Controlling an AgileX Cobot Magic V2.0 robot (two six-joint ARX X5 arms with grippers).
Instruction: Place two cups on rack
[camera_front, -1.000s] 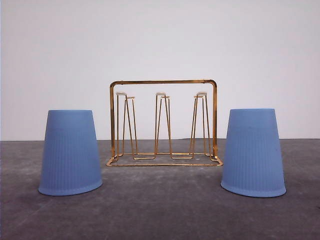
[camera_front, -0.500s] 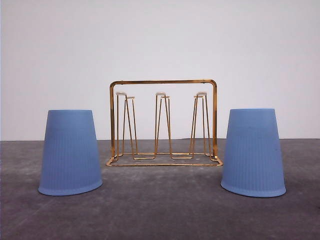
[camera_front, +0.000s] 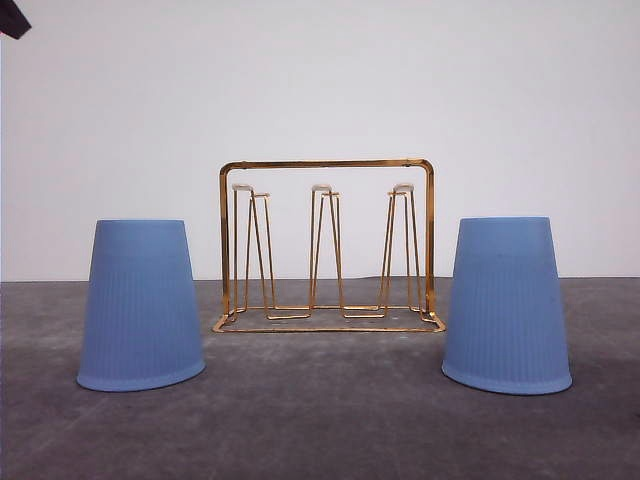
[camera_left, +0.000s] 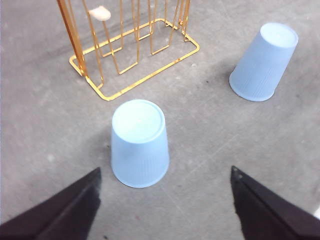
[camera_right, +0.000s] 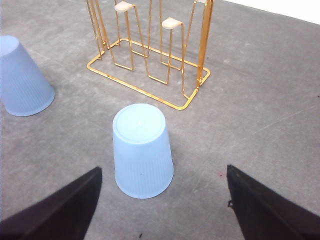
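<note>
Both light blue ribbed plastic cups stand upside down on the grey table (camera_front: 320, 430), so the reach to grasp appears to be the step in hand. The left gripper (camera_left: 162, 210) hangs with fingers spread wide, the left cup (camera_left: 139, 142) just ahead of it; the right gripper (camera_right: 162, 210), equally spread, faces the right cup (camera_right: 142, 150). Beyond each cup stands the gold wire rack (camera_front: 328, 245), its white-tipped pegs bare. Each gripper likely must descend and close around its cup.
</note>
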